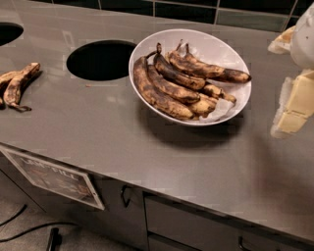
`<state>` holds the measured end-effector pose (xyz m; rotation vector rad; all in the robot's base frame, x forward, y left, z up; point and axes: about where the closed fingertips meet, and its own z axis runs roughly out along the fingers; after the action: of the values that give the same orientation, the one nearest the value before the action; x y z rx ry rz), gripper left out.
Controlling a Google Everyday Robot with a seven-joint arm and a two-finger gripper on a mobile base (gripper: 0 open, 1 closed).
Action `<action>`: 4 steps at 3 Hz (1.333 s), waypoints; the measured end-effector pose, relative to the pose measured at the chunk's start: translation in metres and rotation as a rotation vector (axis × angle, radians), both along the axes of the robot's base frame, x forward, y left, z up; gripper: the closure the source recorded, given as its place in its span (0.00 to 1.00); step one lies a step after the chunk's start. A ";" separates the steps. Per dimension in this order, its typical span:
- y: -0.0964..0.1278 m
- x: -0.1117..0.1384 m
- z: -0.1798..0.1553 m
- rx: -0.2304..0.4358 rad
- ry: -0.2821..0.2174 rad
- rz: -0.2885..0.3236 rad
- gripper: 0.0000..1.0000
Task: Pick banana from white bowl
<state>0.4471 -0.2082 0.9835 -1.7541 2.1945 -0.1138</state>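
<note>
Banana (205,105) — stubby, in bowl (211,45) among longer bananas (162,90), ungrasped; gripper (294,105) at the view's right edge, clear of the bowl, open; step: approach — next, likely swing over the bowl and descend.

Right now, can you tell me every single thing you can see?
counter: one, grey metal, filling the middle
white bowl: one, glossy white, on the counter beside the big hole
bananas in the bowl: five or six, brown-black with yellow patches, piled together
joined bananas: two, spotted brown, counter's left edge
round holes: two, dark, in the countertop
sign: one, white-framed, counter's front
handles: two, dark, below the counter
cable: dark, on the floor
wall tiles: dark green, behind
gripper: one, cream, right edge, above the counter, clear of the bowl
</note>
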 end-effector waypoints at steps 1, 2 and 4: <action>0.016 0.017 0.006 -0.007 -0.008 0.054 0.00; 0.038 0.037 0.015 -0.019 -0.019 0.109 0.00; 0.071 0.074 0.020 -0.044 -0.008 0.164 0.00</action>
<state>0.5215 -0.1370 1.0038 -1.9456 2.0474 -0.1308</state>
